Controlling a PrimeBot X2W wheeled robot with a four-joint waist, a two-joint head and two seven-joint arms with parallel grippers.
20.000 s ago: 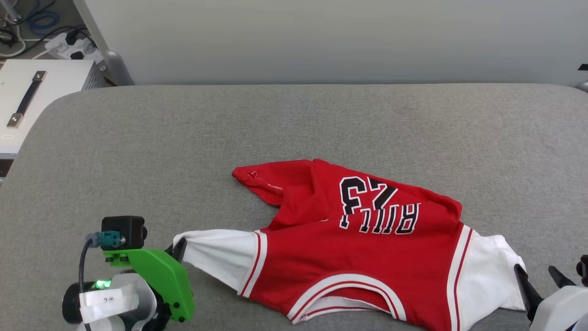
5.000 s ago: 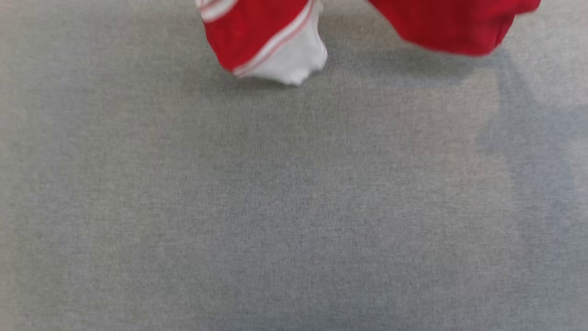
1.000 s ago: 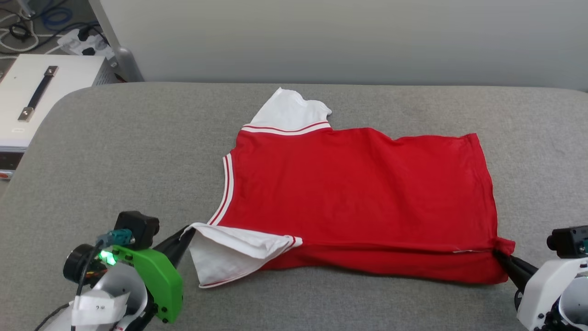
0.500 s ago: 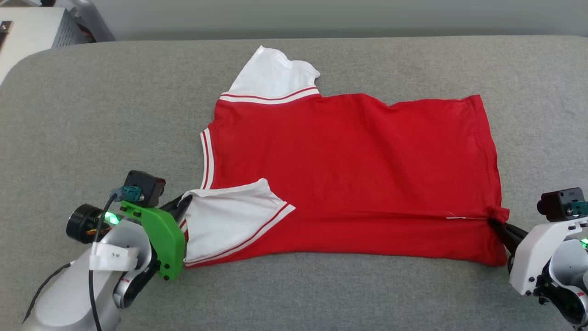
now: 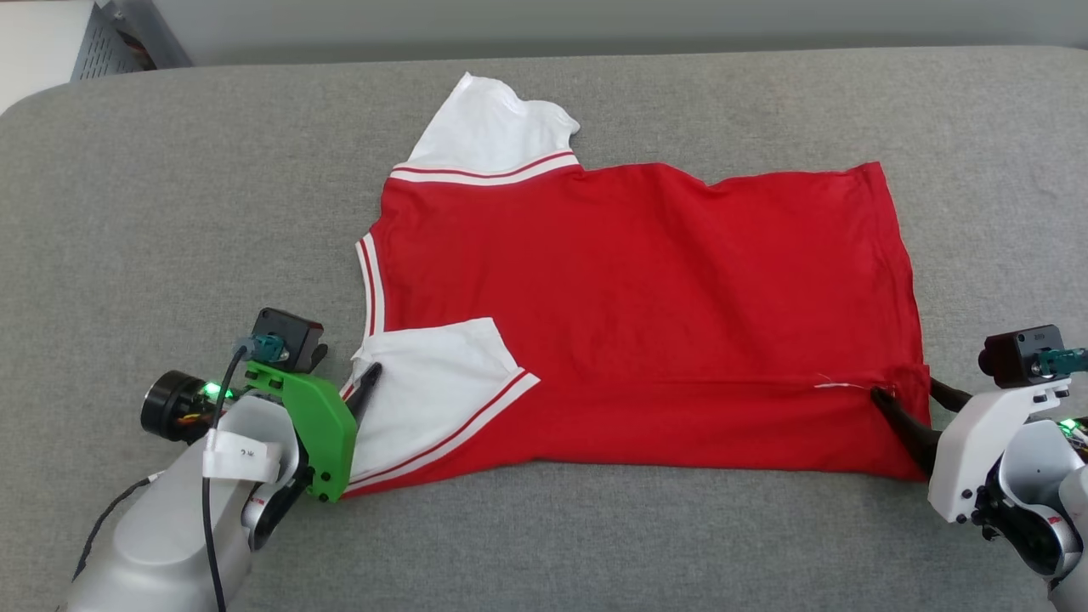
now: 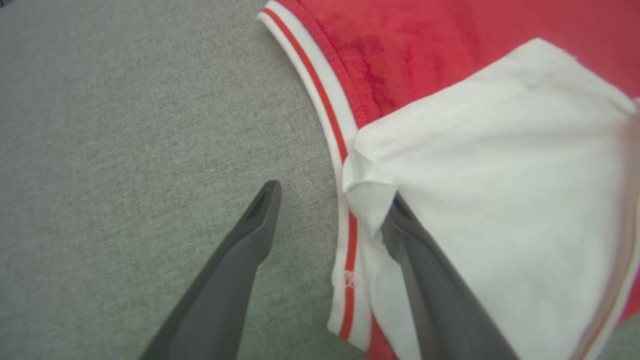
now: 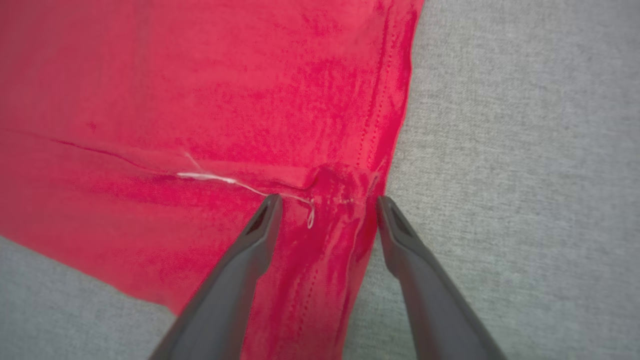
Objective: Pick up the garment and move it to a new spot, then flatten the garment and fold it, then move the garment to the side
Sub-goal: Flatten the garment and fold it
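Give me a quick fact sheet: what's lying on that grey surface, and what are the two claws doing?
surface: grey fabric-covered table
item: red jersey T-shirt, spread out, plain red face up
near sleeve: white, folded over onto the red body
far sleeve: white, lying flat, pointing away
left gripper: open, one finger at the near sleeve's edge, the other over the bare table
right gripper: open, fingers either side of the bunched hem corner

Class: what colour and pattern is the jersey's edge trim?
White trim with a thin red stripe, clearest in the left wrist view.
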